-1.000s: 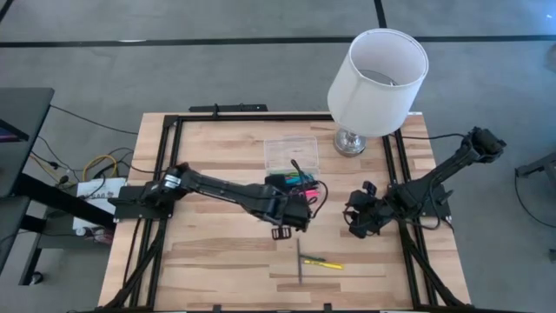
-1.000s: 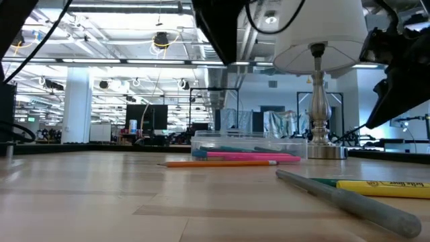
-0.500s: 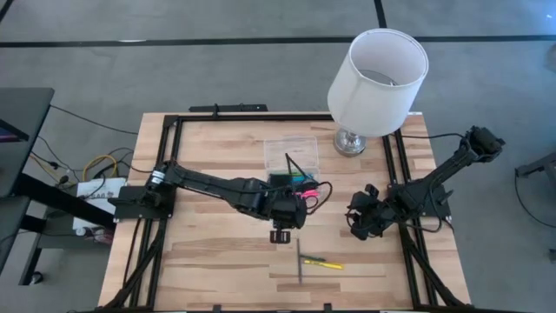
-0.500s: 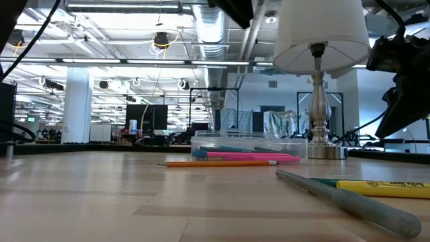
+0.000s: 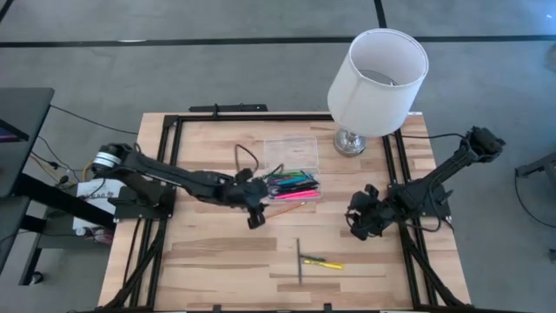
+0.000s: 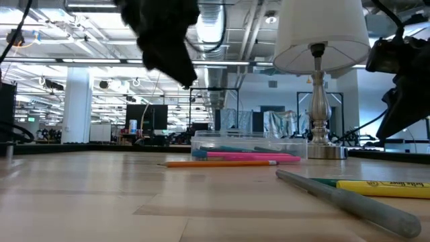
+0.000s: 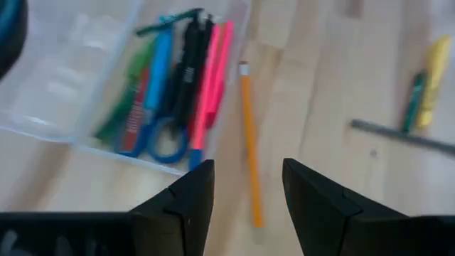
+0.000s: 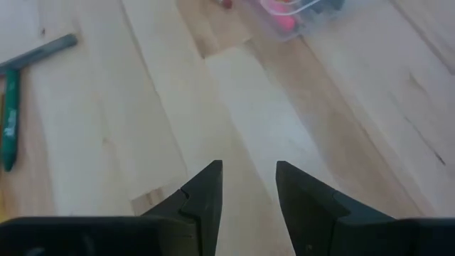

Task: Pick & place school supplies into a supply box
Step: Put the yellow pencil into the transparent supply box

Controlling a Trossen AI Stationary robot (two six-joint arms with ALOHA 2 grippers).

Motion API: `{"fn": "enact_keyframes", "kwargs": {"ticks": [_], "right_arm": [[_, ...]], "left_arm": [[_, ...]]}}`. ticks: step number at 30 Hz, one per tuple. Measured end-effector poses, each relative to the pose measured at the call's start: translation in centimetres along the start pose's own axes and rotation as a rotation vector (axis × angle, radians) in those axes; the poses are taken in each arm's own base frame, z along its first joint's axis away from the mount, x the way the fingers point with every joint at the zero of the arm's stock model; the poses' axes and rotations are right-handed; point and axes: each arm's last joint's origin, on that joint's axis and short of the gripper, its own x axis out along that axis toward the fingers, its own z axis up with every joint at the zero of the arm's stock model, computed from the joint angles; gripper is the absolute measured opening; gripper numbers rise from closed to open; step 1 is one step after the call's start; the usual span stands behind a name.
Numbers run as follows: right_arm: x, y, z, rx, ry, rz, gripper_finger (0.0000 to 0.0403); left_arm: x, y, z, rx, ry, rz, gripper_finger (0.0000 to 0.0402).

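Open-plan lab – exposed ceiling ducts

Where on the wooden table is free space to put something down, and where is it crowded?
Bare wood lies on the wooden table left of the grey pen and yellow marker, and between the clear plastic supply box and the left frame rail, behind the left arm. It is crowded around the box, the orange pencil and the white-shaded lamp.

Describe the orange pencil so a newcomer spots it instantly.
Start at the white lamp at the table's far edge, then go to the clear supply box beside its base. The orange pencil lies on bare wood along the box's near side, outside it, the only orange item, apart from the yellow marker and grey pen.
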Motion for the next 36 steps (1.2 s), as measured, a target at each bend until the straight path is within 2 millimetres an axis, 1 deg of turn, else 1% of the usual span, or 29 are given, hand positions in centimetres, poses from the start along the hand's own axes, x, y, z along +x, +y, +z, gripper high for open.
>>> {"fn": "enact_keyframes", "kwargs": {"ticks": [3, 7, 11, 13, 17, 19, 21, 27, 30, 36], "right_arm": [[0.2, -0.2, 0.3, 0.023, -0.008, -0.006, 0.0124], [0.3, -0.3, 0.6, 0.049, -0.01, -0.004, 0.0124], [0.4, -0.3, 0.9, 0.061, -0.012, 0.015, 0.0124], [0.4, -0.3, 1.0, 0.052, -0.013, 0.013, 0.0124], [0.5, -0.5, 1.1, 0.059, -0.011, 0.007, 0.0124], [0.5, -0.5, 1.1, 0.059, -0.008, 0.008, 0.0124], [0.5, -0.5, 1.0, 0.056, 0.0, 0.009, 0.0124], [0.5, -0.5, 1.0, 0.029, 0.014, 0.021, 0.0124], [0.5, -0.5, 1.0, 0.012, 0.014, 0.021, 0.0124], [0.5, -0.5, 1.0, 0.006, 0.011, 0.022, 0.0124]], "left_arm": [[1.4, 0.6, -2.0, -0.048, -0.026, -0.076, 0.016], [3.2, 0.6, -3.7, -0.038, 0.0, -0.073, 0.016], [4.3, 0.2, -4.3, 0.04, 0.01, -0.045, 0.016], [5.2, 0.1, -4.9, 0.075, 0.03, -0.029, 0.016], [7.2, -0.2, -6.0, 0.085, 0.087, -0.058, 0.016], [7.9, -0.3, -6.5, 0.08, 0.118, -0.068, 0.016], [8.3, -0.4, -6.8, 0.06, 0.118, -0.063, 0.016], [8.3, -0.1, -6.9, 0.04, 0.133, -0.025, 0.016], [8.4, -0.1, -6.9, 0.019, 0.146, -0.046, 0.016], [9.6, -1.5, -7.8, -0.021, 0.145, -0.1, 0.016]]}}
